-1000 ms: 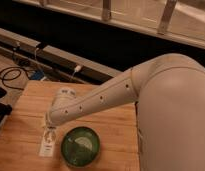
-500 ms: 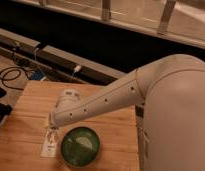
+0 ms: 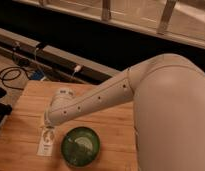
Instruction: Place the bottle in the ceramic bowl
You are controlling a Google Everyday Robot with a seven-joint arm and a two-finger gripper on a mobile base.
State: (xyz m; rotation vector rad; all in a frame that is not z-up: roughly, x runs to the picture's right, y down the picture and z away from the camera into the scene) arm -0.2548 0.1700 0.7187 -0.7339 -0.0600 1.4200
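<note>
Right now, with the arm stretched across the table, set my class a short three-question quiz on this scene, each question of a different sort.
1. True or false: the bottle is inside the green ceramic bowl.
2. Where is the gripper? A) inside the bowl B) at the bottle, left of the bowl C) right of the bowl
3. Fill in: the bowl sits on a ____ table.
Key: 1 false; 2 B; 3 wooden.
</note>
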